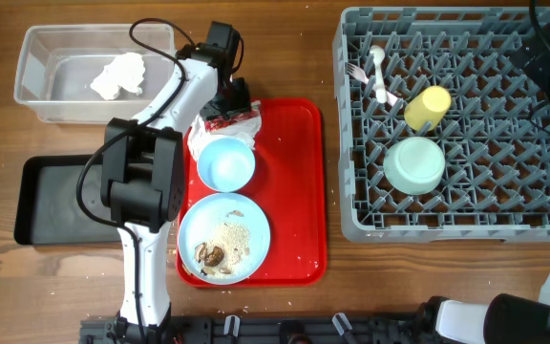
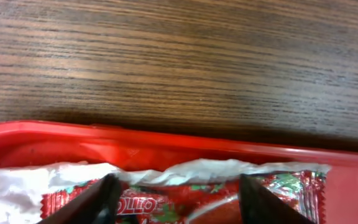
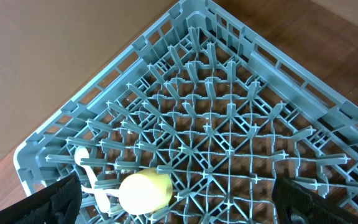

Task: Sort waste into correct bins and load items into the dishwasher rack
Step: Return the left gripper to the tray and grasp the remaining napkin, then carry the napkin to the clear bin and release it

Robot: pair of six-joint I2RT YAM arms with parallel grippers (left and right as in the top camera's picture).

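The red wrapper (image 1: 220, 124) (image 2: 291, 186) lies with a white napkin at the back left of the red serving tray (image 1: 299, 191). My left gripper (image 1: 229, 103) (image 2: 176, 198) is down on it, jaws apart, with the wrapper spread between and past both fingers. A white napkin (image 1: 119, 76) lies in the clear tub (image 1: 36, 91). The blue plate (image 1: 251, 218) carries rice crumbs (image 1: 229, 237) and brown bits. A small blue bowl (image 1: 225, 162) sits behind it. The grey rack (image 1: 351, 143) holds a yellow cup (image 1: 428, 107) (image 3: 145, 191), a mint bowl (image 1: 414, 164) and white cutlery (image 1: 375, 72). My right gripper (image 3: 179, 202) hangs open above the rack.
The shallow black tray (image 1: 46, 191) sits at the left, in front of the clear tub. The left arm's base (image 1: 141, 182) stands in front of the black tray and the red tray. Bare wooden table lies between the red tray and the rack.
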